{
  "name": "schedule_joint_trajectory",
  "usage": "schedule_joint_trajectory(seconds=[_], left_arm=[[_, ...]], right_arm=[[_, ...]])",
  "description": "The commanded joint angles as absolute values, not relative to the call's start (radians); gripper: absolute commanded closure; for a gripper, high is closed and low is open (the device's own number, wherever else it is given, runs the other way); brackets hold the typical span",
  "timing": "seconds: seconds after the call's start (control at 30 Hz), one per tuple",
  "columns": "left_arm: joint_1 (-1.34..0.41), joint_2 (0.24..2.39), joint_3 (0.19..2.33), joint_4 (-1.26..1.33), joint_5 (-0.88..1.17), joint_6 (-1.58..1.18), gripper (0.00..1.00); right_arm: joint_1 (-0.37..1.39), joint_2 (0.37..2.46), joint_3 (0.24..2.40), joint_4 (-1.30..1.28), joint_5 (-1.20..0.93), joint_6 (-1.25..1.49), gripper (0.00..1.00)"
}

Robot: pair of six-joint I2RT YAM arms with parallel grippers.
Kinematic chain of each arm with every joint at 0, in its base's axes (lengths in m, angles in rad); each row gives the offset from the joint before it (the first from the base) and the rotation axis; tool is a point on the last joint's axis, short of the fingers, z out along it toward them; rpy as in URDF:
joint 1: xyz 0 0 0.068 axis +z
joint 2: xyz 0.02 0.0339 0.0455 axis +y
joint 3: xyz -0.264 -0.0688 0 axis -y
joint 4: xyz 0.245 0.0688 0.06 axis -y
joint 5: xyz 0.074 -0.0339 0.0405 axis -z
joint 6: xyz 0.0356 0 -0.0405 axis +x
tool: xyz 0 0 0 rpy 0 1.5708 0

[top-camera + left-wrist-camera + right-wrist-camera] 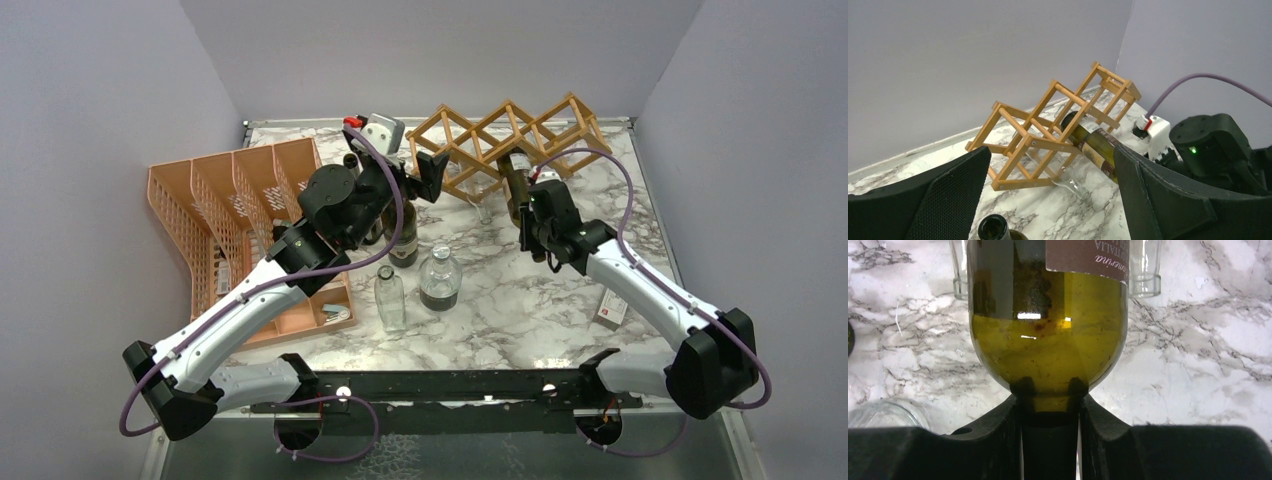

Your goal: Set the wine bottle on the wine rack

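The olive-green wine bottle (labelled) lies tilted, base inside a cell of the light-wood lattice wine rack

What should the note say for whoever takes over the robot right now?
The left gripper has its jaws wide open and empty, facing the wine rack.
The right gripper has its jaws shut on the neck of the wine bottle.
The bottle is tilted, with its base end poked into one of the rack's cells and its neck sticking out toward the arms.
Done: the bottle is picked up and partly in the rack.
Left: probably slide it further in until it rests there, then let go and pull the right arm back.
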State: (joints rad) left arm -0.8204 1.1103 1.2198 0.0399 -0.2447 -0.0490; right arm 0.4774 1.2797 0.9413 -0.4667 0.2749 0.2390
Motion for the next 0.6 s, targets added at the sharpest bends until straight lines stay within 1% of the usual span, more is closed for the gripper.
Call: schedule_joint_trajectory(seconds=[0.0,0.3,0.57], left_arm=[[-0.823,1.073,1.241,-0.032,-0.179,-0.054,0.01],[-0.823,1.023,1.221,-0.075,-0.191,-0.059,0.01],[-0.823,1.016,1.223,-0.107,-0.194,-0.06,0.01]], right_arm=[[0.465,1.31,1.012,-0.263,0.269,0.195,0.99],[0.396,1.433,1.104,-0.215,0.151,0.109,0.99],[0.374,1.506,1.158,-0.193,0.136,0.109,0.96]])
